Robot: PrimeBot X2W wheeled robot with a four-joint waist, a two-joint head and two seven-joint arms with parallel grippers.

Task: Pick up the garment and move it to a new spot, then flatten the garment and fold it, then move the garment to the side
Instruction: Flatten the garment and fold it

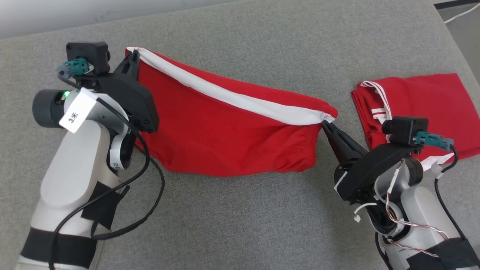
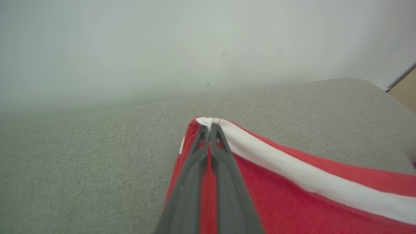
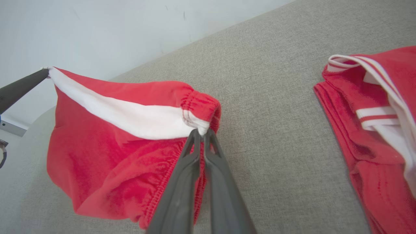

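Where the dark tips meet, both pairs are pressed together on cloth. The left fingers point(image 2: 210, 127) pinch one end of the white band point(image 1: 240, 99), and the right fingers point(image 3: 202, 131) pinch the other end, just at the gathered waist elastic. Between the two grips the garment point(image 1: 225, 135), a pair of red shorts, hangs stretched along that band. Its left end is held farther from the robot than its right, so the band runs aslant. Below it the red cloth sags in a loose pouch over the middle of the bench point(image 1: 240, 225). Whether the lower edge rests on the grey cover or hangs just clear cannot be told. The step in hand appears to be carrying or spreading the garment ahead of flattening; no fold is made yet.

Risks, as a judgement:
- **Slipping:** each grip holds only a small nip of the band's end, so a harder pull apart could draw the cloth out of one pair of fingers and drop that end in a heap.
- **Creasing:** lowering with the pouch bunched beneath would trap creases under the top layer.
- **Collision:** a drift to the robot's right could drag the shorts onto the second garment point(image 1: 423, 97), folded red cloth with white trim, lying close by, near the bench's right edge.

Containers: nothing on the bench serves as one; both garments lie or hang bare.
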